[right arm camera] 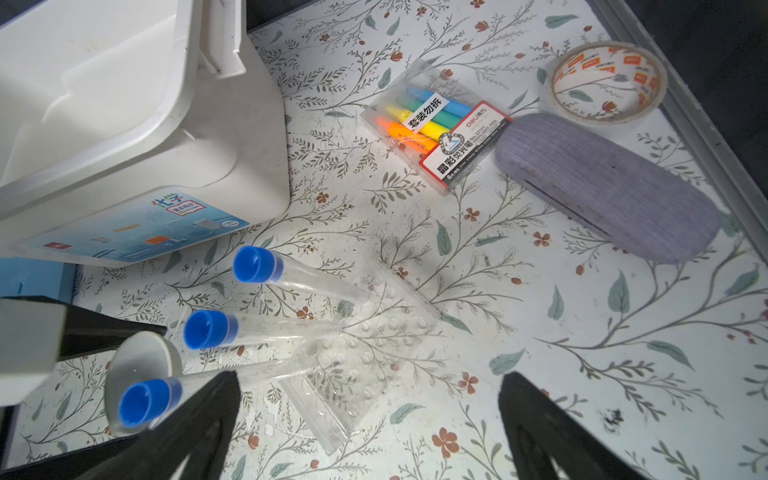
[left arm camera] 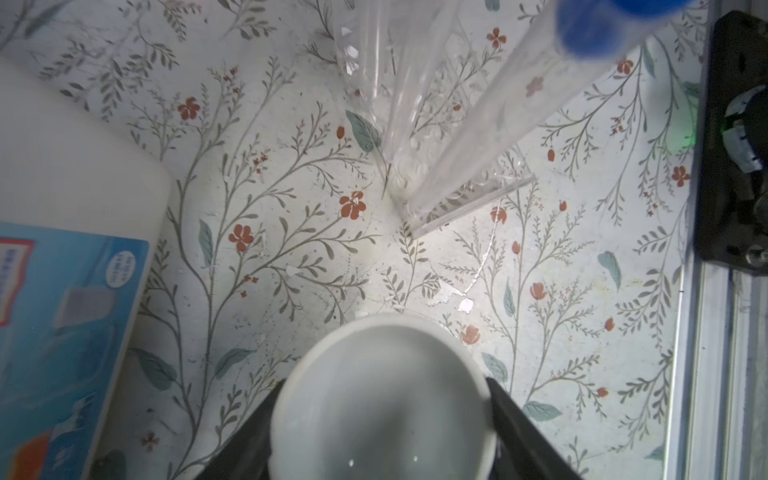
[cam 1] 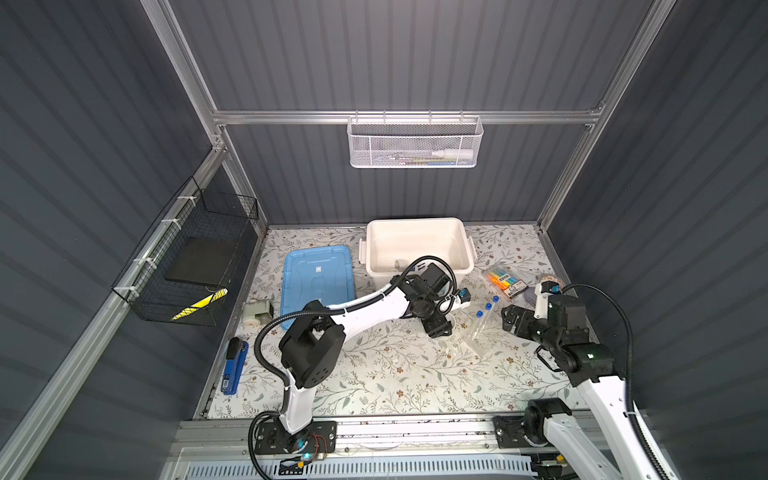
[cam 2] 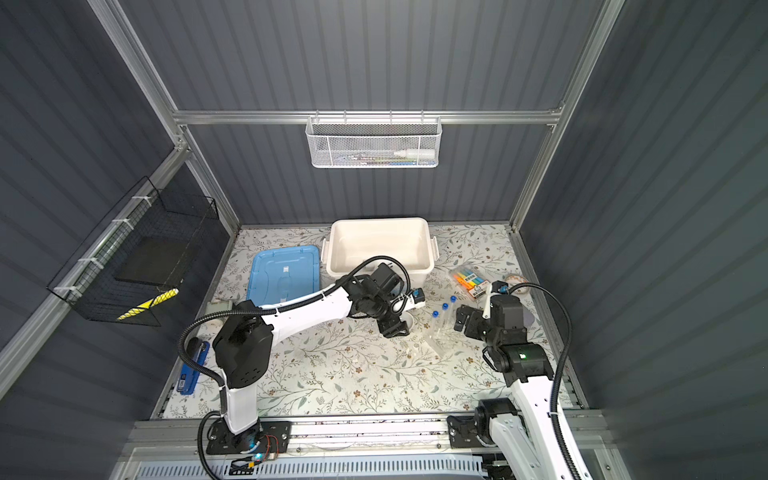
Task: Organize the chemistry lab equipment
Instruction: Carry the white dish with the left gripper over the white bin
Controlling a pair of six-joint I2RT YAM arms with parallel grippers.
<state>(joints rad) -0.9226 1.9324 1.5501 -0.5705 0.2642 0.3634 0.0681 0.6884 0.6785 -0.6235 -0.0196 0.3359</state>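
My left gripper point(cam 1: 438, 326) point(left arm camera: 384, 386) is shut on a small white dish point(left arm camera: 382, 407), with a black finger against each side of its rim. The dish point(right arm camera: 141, 353) hangs low over the floral mat, just in front of the white bin. Beside it, three clear blue-capped tubes point(right arm camera: 205, 328) point(cam 1: 488, 306) stand slanted in a clear plastic rack point(right arm camera: 365, 345) point(cam 1: 478, 336). My right gripper point(cam 1: 513, 318) point(right arm camera: 368, 386) is open right of the rack, with nothing between its fingers; one fingertip point(right arm camera: 216, 399) is close to the nearest tube.
An open white bin point(cam 1: 419, 249) stands at the back, its blue lid point(cam 1: 318, 278) flat to its left. A marker pack point(right arm camera: 436, 133), a tape roll point(right arm camera: 606, 83) and a purple case point(right arm camera: 606, 187) lie at the right. A blue stapler point(cam 1: 235, 365) lies front left.
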